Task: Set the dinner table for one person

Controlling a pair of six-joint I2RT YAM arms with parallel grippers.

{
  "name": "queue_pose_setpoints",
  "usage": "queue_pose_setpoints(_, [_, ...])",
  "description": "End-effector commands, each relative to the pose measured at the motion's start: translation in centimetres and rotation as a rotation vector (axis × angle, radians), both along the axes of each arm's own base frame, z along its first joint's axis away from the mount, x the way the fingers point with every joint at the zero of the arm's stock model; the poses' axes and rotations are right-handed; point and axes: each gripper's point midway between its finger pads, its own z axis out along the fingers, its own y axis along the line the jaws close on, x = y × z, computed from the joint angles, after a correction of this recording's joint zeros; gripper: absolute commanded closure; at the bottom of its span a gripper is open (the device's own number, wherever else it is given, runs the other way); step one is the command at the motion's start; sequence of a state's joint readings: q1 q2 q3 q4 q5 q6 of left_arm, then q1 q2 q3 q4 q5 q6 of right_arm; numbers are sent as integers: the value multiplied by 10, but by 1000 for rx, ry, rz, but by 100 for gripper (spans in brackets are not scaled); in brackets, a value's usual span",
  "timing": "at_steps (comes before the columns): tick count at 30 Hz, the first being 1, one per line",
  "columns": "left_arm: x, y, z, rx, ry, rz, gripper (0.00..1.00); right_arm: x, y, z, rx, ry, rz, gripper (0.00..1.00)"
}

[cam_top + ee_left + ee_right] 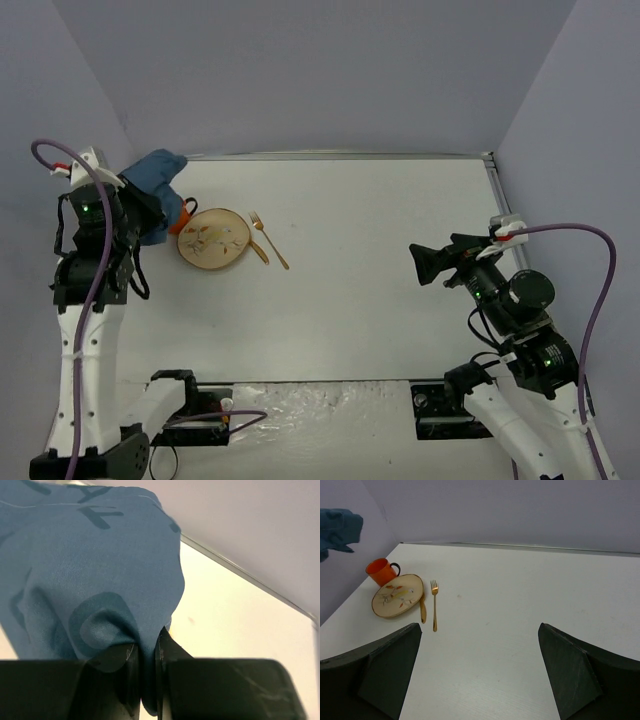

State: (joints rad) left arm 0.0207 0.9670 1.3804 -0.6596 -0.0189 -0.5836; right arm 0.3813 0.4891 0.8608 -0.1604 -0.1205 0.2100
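The white dinner table [380,260] carries a cream patterned plate [214,240] near its far left corner. A gold knife [258,250] and a gold fork [268,240] lie just right of the plate. An orange mug [183,218] stands at the plate's left rim. My left gripper [147,647] is shut on a fold of the blue letter-printed cloth [90,570], which hangs bunched above the table's far left corner [160,180]. My right gripper [480,650] hovers open over the right side of the table, with nothing between its fingers.
Grey walls close in the table at the back and on both sides. A metal edge strip [240,572] runs along the table's far side. In the right wrist view the plate [398,596], mug [381,570], knife [423,610] and fork [434,605] sit far to the left.
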Motion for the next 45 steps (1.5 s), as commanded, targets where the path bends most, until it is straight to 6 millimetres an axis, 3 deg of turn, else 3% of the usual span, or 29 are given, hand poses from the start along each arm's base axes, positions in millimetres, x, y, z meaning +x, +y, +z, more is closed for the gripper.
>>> queue_pose_setpoints(1, [-31,-98,2,-96,31,-385,100,9,2,39,61,-73,-14,0])
queue_pose_setpoints(2, [-32,-99,3,-97,29,-389,100,10,3,38,60,-68,-15,0])
queue_pose_setpoints(9, [-87,-222,9,-114,40,-854,100,15,-3,34,64,-45,-59,0])
queue_pose_setpoints(14, [-119,-297,-26,-23,143,-1122,100,20,-5,23,47,-14,-83,0])
queue_pose_setpoints(19, [-130,-339,-52,16,206,-1243,100,25,-7,11,20,18,-102,0])
queue_pose_setpoints(22, [-118,-343,-57,77,180,-1230,100,27,-11,5,7,28,-123,0])
queue_pose_setpoints(24, [-100,-340,-55,132,134,-1165,100,31,-15,0,-8,37,-151,0])
queue_pose_setpoints(28, [-80,-352,-29,192,9,-1163,100,32,-15,-4,-16,46,-152,0])
queue_pose_setpoints(30, [-81,-362,-12,187,-73,-1209,100,32,-16,-2,-14,42,-156,0])
queue_pose_setpoints(32, [-84,-367,-7,178,-127,-1248,100,30,-18,-1,-13,39,-167,0])
queue_pose_setpoints(36, [-85,-361,-36,176,-97,-1227,100,28,-19,-4,-15,46,-166,0])
queue_pose_setpoints(39, [-81,-336,-91,224,28,-1129,68,31,-13,-18,-23,85,-145,0])
queue_pose_setpoints(42, [-85,-311,-149,269,171,-1055,44,36,-7,-33,-19,137,-129,0])
queue_pose_setpoints(45, [-96,-294,-170,240,240,-1016,18,45,5,-54,-29,213,-97,0])
